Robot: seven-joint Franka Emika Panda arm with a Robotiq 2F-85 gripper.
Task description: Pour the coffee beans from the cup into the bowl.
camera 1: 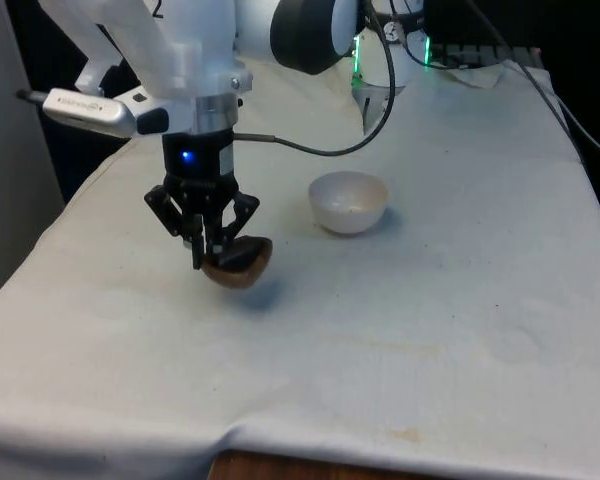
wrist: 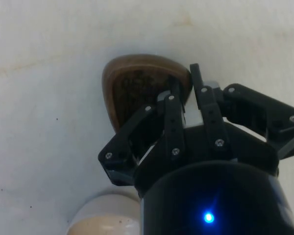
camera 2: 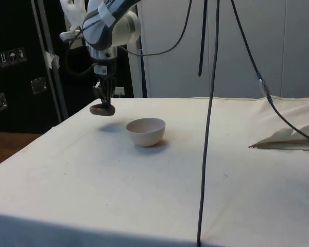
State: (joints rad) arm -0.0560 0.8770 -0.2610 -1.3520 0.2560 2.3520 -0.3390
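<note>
A brown wooden cup hangs just above the white cloth, and dark coffee beans show inside it in the wrist view. My gripper is shut on the cup's rim, pointing straight down. The white bowl stands on the cloth a short way off, towards the front view's right of the cup. In the side view the cup is lifted clear of the table, with its shadow below it.
A cable hangs down across the side view. A crumpled piece of cloth or paper lies at the table's edge. A black cable loops over the cloth behind the bowl.
</note>
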